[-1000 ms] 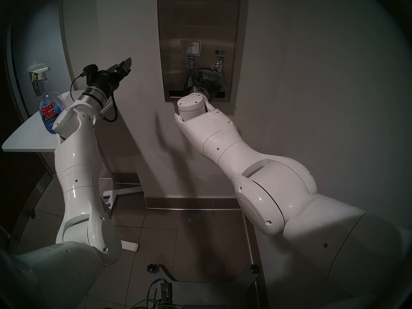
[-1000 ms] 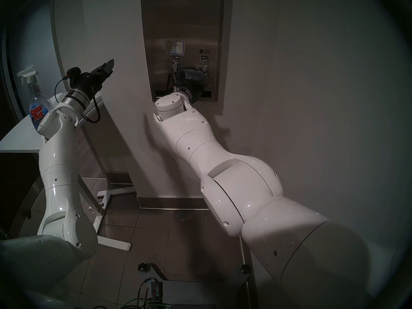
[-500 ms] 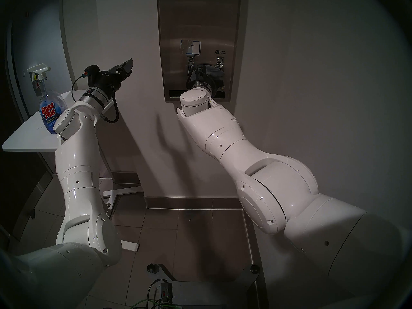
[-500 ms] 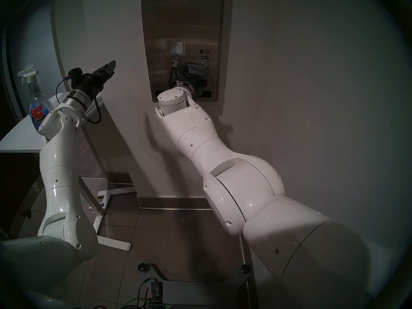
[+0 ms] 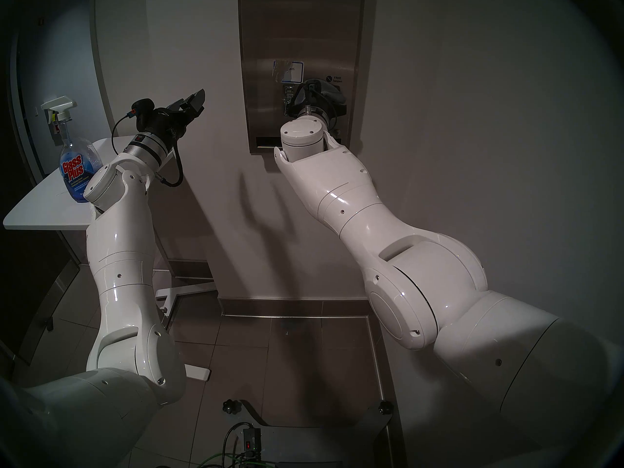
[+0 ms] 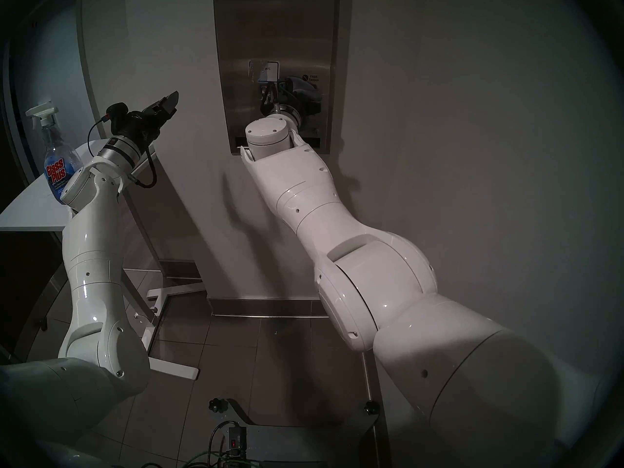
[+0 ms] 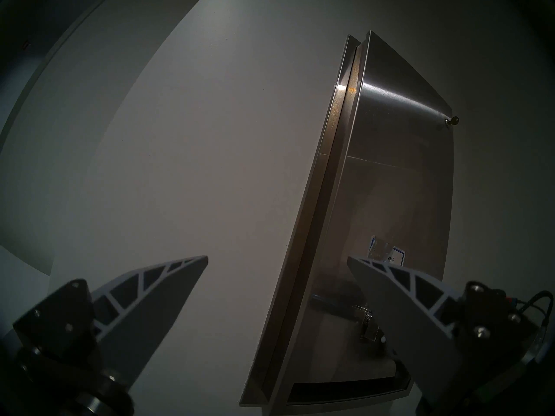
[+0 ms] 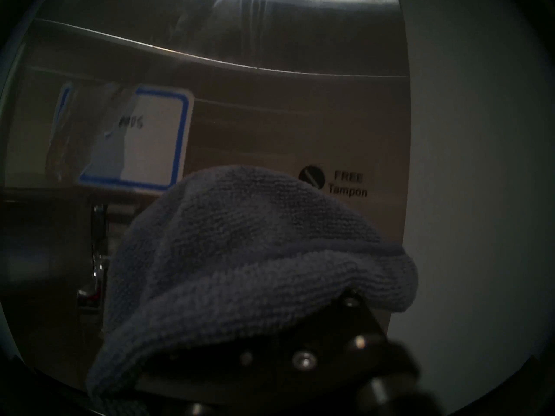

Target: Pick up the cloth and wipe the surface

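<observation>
Here your right pincer (image 5: 332, 97) is pressed up against the steel dispenser panel (image 5: 297, 35), with the grey-blue cloth (image 8: 255, 256) bunched over its front; its fingers are clamped shut on the cloth. The cloth sits against the panel just below the "FREE Tampon" marking (image 8: 345, 184) and to the lower right of the blue-bordered label (image 8: 156, 139), covering the spot beside the left lever (image 8: 96, 256), which shows as a shiny metal tab left of the cloth. In the head view the cloth (image 5: 332, 87) lies well above the dark slot (image 5: 266, 142) at the panel's foot. Your left pincer (image 7: 277, 262) hangs in the air to the left of the panel, fingers spread apart and holding nothing, pointed toward the white wall (image 7: 210, 136). Further left of the panel, a spray bottle (image 5: 74, 166) stands upright on the white tabletop (image 5: 37, 207).
</observation>
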You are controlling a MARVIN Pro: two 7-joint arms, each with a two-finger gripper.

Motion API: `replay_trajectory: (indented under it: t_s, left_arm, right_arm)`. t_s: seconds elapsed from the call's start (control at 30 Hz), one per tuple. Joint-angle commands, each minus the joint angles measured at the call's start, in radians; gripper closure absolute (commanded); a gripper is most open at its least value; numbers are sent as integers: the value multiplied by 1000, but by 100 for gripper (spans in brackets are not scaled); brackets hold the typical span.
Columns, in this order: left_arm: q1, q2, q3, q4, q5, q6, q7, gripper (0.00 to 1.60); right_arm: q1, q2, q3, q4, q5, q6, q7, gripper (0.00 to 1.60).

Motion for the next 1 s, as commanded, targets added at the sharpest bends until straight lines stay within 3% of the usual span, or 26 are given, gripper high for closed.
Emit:
replay_trajectory:
  t_s: [0.0, 0.77, 0.97]
  left_arm:
    - [-38, -1, -2, -32, -10, -11, -1, 0]
    - [-46, -7, 14, -31, -10, -9, -2, 0]
    - [-48, -6, 16, -33, -11, -10, -1, 0]
  right_arm:
    - [105, 38, 31, -85, -28, -12, 20, 160]
    - [206, 16, 123, -130, -29, -12, 82, 160]
    - [243, -13, 136, -94, -23, -10, 92, 160]
